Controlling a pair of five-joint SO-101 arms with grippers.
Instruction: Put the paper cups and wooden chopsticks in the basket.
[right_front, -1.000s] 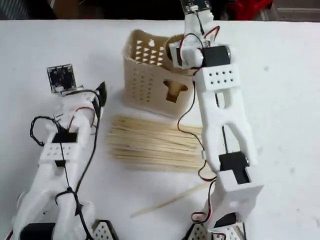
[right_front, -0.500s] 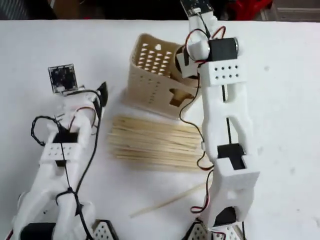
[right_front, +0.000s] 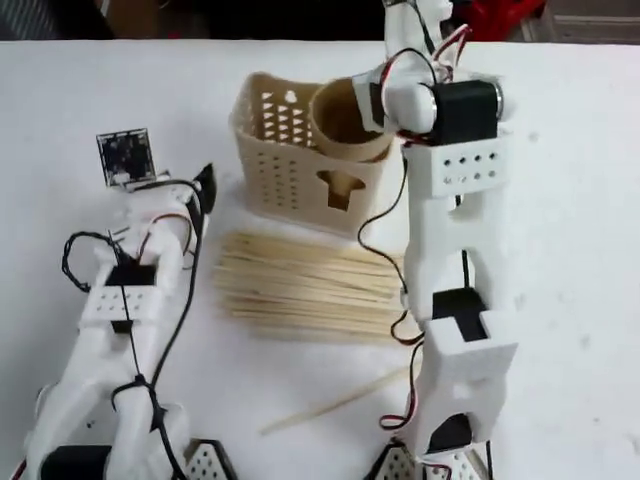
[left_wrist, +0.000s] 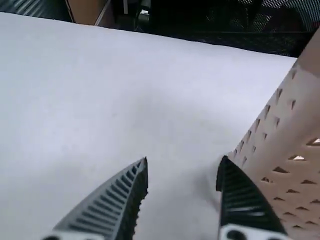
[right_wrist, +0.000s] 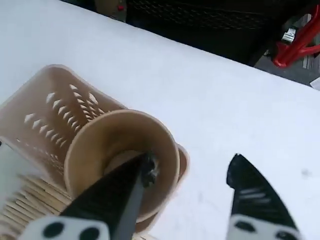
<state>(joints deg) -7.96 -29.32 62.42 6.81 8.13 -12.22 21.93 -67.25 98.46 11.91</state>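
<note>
- The basket (right_front: 300, 165) stood tipped and skewed half a second ago; it now sits level on the table (right_front: 560, 200), a little more toward the left arm's side
- The paper cup (right_front: 348, 120) was mostly hidden by the right arm a second ago; its mouth is now in plain sight at the end of the basket nearest the right arm, leaning, with its rim above the basket's rim
- The right arm's wrist has shifted slightly aside, uncovering the cup
- The right gripper (right_wrist: 192, 162) is spread wide and clamps nothing: one finger tip sits at the cup's mouth, the other is well outside the cup over bare table
- The left arm has kept its place over the last second; the left gripper (left_wrist: 182, 162) hangs over the table just beside the basket's perforated wall, jaws apart and empty
- The wooden chopsticks (right_front: 305, 285) lie in a flat pile on the table in front of the basket, between the two arms, unmoved
- A loose chopstick (right_front: 335, 403) lies apart from the pile, slanted, near the right arm's base
- A cable (right_front: 362, 245) from the right arm trails over the pile's end next to that arm
</note>
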